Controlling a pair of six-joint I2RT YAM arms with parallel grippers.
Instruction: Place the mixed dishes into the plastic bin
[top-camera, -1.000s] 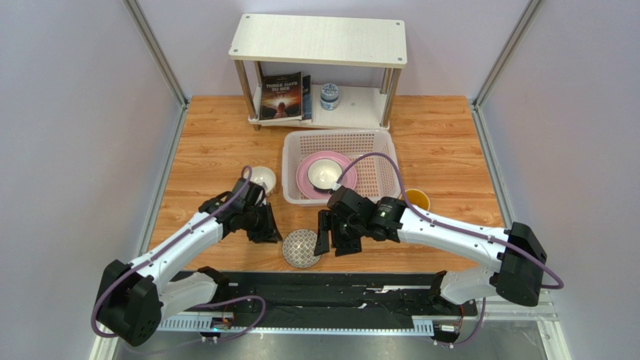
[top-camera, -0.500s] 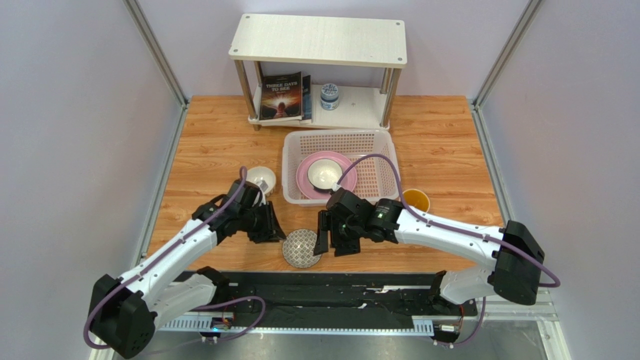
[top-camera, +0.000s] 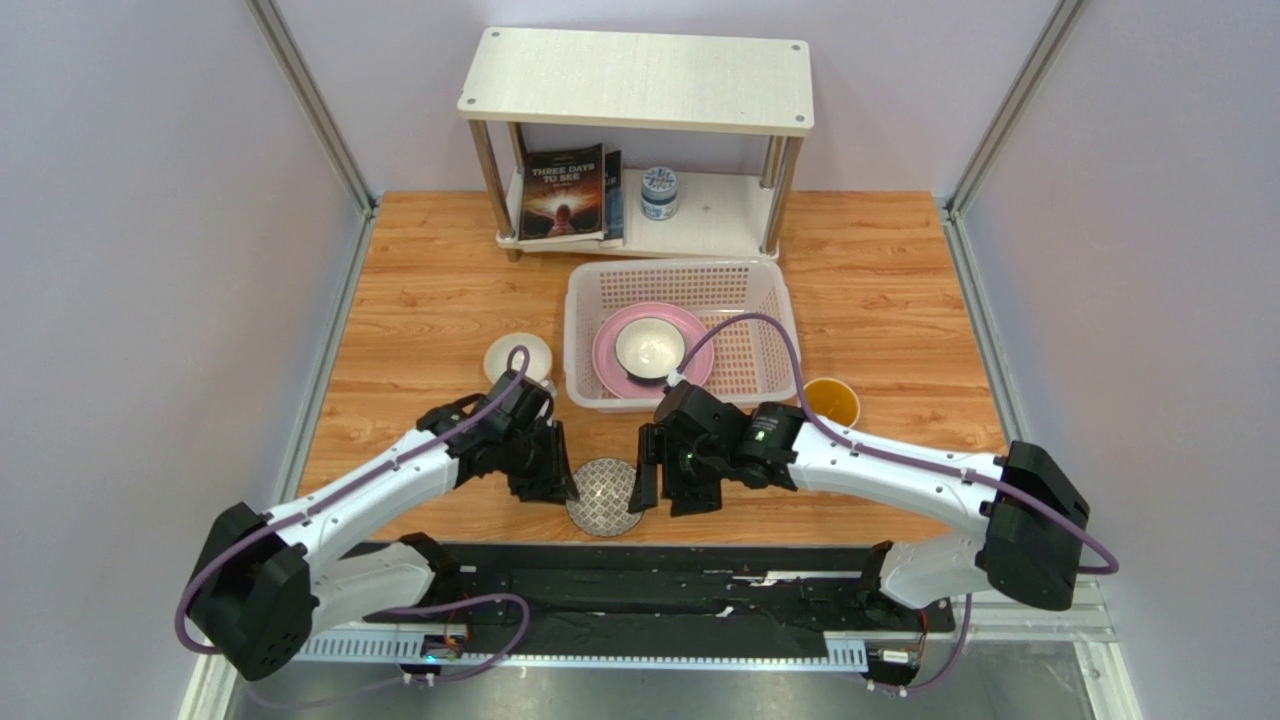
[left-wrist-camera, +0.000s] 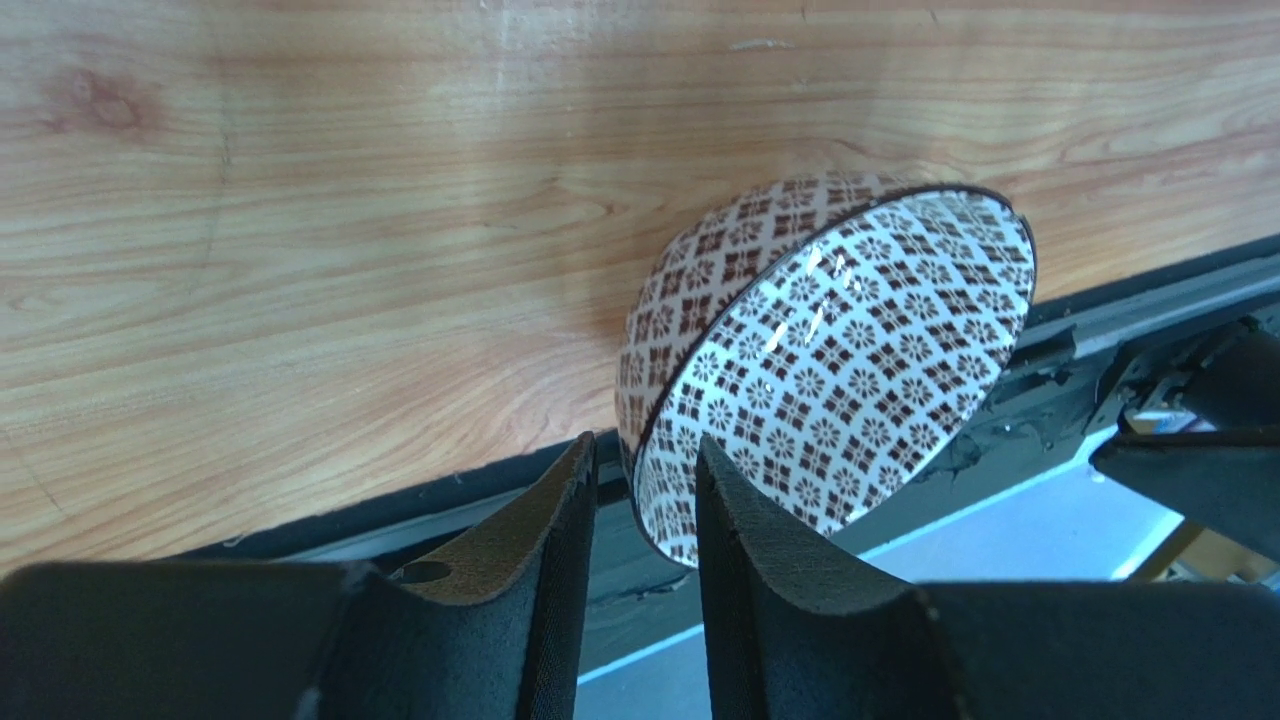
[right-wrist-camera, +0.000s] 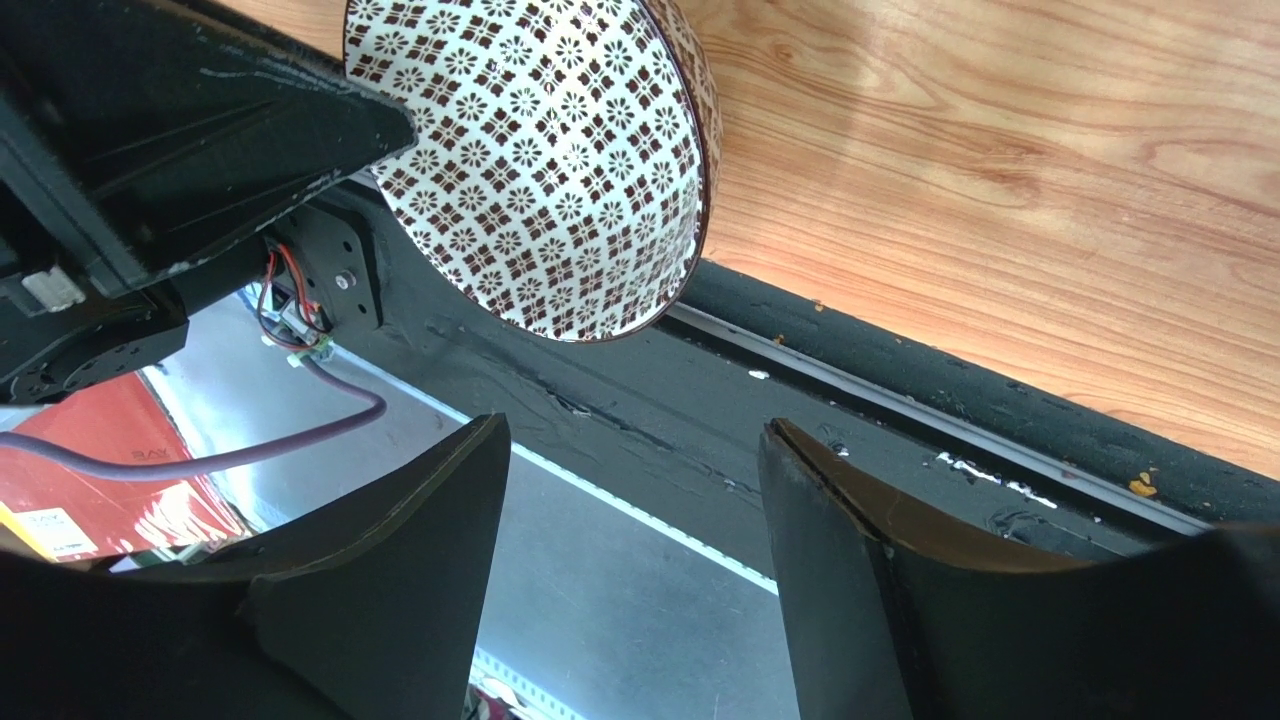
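1. dark-patterned bowl sits at tabletop near edge, outside plastic bin.
2. left pincer straddles its rim, clamp unclear; a slip could drop it off the edge.
3. right pincer spread wide, empty, close by: collision risk.

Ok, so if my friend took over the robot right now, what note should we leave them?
Left claw: fingers on either side of the patterned bowl rim, at the near edge of the table; can't tell if it is pinching.
Right claw: open, empty, beside that bowl.
Done: pink plate in the bin, one white bowl on it.
To do: patterned bowl, the other white bowl left of the bin, the mug right of the bin.
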